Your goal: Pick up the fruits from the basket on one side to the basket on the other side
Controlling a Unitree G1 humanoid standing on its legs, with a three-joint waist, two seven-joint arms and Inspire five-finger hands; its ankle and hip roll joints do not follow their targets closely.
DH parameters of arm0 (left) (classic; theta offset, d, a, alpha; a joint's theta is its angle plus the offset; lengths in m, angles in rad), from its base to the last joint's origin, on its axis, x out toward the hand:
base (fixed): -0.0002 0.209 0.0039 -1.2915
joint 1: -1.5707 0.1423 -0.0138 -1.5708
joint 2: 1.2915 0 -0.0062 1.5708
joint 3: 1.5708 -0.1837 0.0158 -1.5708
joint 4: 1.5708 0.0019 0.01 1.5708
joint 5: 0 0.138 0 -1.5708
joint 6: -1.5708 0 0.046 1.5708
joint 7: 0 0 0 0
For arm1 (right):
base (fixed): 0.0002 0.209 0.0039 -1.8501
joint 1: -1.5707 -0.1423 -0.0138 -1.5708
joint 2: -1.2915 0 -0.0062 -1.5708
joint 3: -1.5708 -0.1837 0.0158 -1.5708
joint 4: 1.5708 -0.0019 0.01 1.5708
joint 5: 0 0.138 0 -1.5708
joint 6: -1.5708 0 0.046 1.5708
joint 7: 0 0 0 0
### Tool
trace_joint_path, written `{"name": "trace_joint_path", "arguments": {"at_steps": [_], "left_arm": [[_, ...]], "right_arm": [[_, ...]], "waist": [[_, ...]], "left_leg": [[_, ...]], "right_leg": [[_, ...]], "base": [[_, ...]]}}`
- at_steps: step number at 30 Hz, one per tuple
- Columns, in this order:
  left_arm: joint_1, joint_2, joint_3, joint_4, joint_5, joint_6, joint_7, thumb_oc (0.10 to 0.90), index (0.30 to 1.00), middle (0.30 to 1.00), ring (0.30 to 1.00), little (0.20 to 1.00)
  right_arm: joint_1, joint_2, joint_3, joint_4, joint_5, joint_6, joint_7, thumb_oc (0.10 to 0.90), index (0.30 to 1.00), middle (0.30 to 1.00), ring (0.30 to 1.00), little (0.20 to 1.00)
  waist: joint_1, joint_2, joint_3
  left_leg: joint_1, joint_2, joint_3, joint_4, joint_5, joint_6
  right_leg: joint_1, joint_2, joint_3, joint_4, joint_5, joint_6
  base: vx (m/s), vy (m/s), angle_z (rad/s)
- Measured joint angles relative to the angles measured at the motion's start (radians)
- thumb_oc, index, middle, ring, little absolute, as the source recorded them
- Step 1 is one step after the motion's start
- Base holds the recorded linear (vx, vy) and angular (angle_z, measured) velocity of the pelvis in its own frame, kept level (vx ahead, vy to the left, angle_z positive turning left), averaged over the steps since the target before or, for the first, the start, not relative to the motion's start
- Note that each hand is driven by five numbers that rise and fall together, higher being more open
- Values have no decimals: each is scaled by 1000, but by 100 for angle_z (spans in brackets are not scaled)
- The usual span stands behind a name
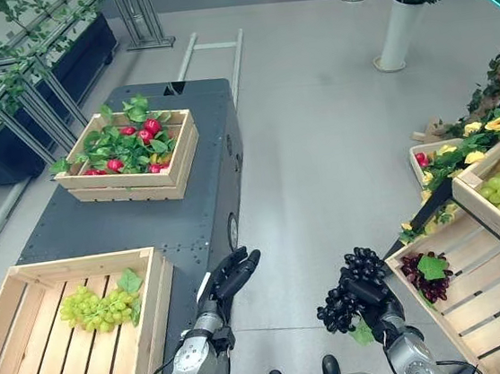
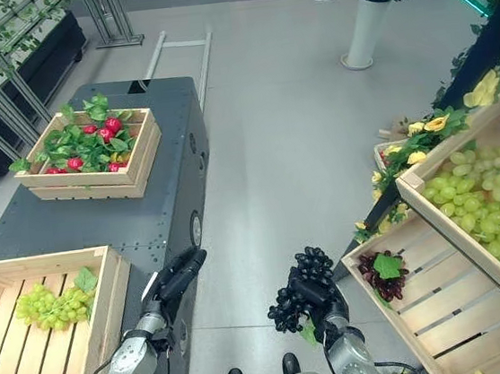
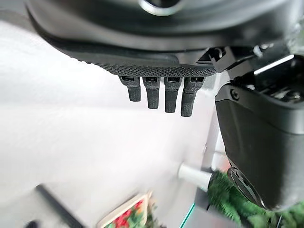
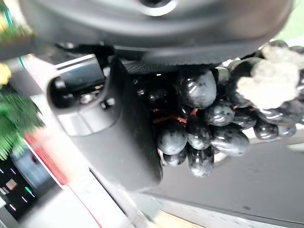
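Across the left eye view: one dark desk [image 1: 191, 221] carrying two wooden crates. Near crate [image 1: 27, 293] holds one green grape bunch [image 1: 97, 308]; far crate [image 1: 178, 150] holds red fruit among leaves. Right robot hand [image 1: 371, 298], over the floor between desk and right-side crates, is clenched round one black grape bunch [image 1: 336, 308], the item in transit. Left robot hand [image 1: 233, 275] hangs by the desk edge, fingers straight, holding nothing.

Right eye view: two slatted crates on the robot's right. Lower crate [image 2: 445, 309] holds one dark red grape bunch [image 2: 382, 276]; upper crate [image 2: 462, 140] holds a heap of green grapes [image 2: 486, 201], too merged to count by bunch.

Left wrist view: fingers [image 3: 156, 95] extended, unloaded.

Right wrist view: black grapes pressed between thumb [image 4: 128, 142] and palm, part of the cluster hanging outside the grasp.

Risks, as judged: the loose hanging part could swing or slip out during the carry across the floor gap; the bunch could catch the near crate's wall if brought in low.
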Motion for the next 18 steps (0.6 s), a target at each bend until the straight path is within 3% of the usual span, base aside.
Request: {"name": "trace_joint_path", "arguments": {"at_steps": [2, 3, 5, 6, 9, 11, 12, 14, 15, 16, 18], "left_arm": [[0, 7, -1, 0, 1, 4, 1, 800, 900, 900, 900, 900], [0, 12, -2, 0, 3, 11, 11, 800, 900, 900, 900, 900], [13, 36, 1, 1, 2, 19, 46, 800, 900, 900, 900, 900], [15, 42, 3, 2, 2, 23, 54, 800, 900, 900, 900, 900], [26, 64, 5, 29, 2, 34, 61, 800, 900, 900, 900, 900], [51, 79, 16, 68, -4, 38, 61, 800, 900, 900, 900, 900], [58, 76, 26, 80, -9, 40, 65, 800, 900, 900, 900, 900], [71, 68, 37, 80, -28, 41, 65, 800, 900, 900, 900, 900], [83, -6, 79, 84, -63, 56, 75, 800, 900, 900, 900, 900], [78, -57, 110, 86, -98, 70, 83, 800, 900, 900, 900, 900], [61, -99, 105, 86, -125, 74, 69, 800, 900, 900, 900, 900]], "right_arm": [[-6, 5, -17, 9, 17, -1, 0, 400, 300, 300, 300, 300], [-12, 12, -33, 26, 41, -1, 0, 400, 300, 300, 300, 300], [-65, 25, -39, 89, 55, -1, 1, 400, 300, 300, 300, 300], [-80, 30, -39, 101, 55, -1, 1, 400, 300, 300, 300, 300], [-80, 33, -39, 106, 55, -1, 3, 400, 300, 300, 300, 300], [-80, 52, -37, 106, 55, -4, 5, 400, 300, 300, 300, 300], [-86, 57, -35, 110, 52, -4, 7, 400, 300, 300, 300, 300], [-85, 53, -32, 110, 44, -4, 9, 400, 300, 300, 300, 300], [-63, 35, -30, 80, 45, -4, -23, 400, 300, 300, 300, 300], [-36, 16, -33, 42, 45, -6, -40, 400, 300, 300, 300, 300], [-27, -13, -33, 22, 42, -19, -39, 400, 300, 300, 300, 300]], "waist": [[-1, -13, 6], [8, -21, 8], [48, -15, 13], [58, -9, 17], [62, -3, 21], [80, -20, 17], [88, -15, 19], [89, 1, 24], [62, 31, 25], [51, 42, 25], [48, 43, 27]], "left_leg": [[4, 1, 16, -6, -3, -1], [4, 8, 54, 0, -4, -3], [-6, 60, 209, 1, -6, -6], [-8, 81, 266, 1, -7, -8], [2, 109, 316, 0, -20, -28], [30, 104, 349, 1, -36, -65], [40, 115, 378, 1, -38, -89], [49, 132, 358, 1, -40, -110], [50, 168, 300, 1, -36, -124], [55, 186, 291, 3, -35, -125], [66, 213, 308, 8, -33, -128]], "right_leg": [[-3, 0, 5, -3, 1, 2], [-19, -10, -27, -8, -10, 2], [-69, -48, -214, 50, -26, 6], [-91, -57, -261, 97, -30, 1], [-64, -120, -271, 93, -30, 3], [-26, -193, -313, -15, -13, 25], [-23, -203, -377, -25, 29, 81], [-10, -178, -384, -42, 78, 79], [23, -125, -339, -71, 75, 66], [33, -109, -315, -71, 65, 61], [33, -77, -308, -71, 56, 46]], "base": [[-7, -30, -29], [-23, -53, -65], [-6, -102, -125], [47, -154, -113], [160, -256, -79], [98, -322, -105], [121, -256, -91], [149, -242, -42], [254, -278, 3], [226, -192, 9], [248, -182, -11]]}}
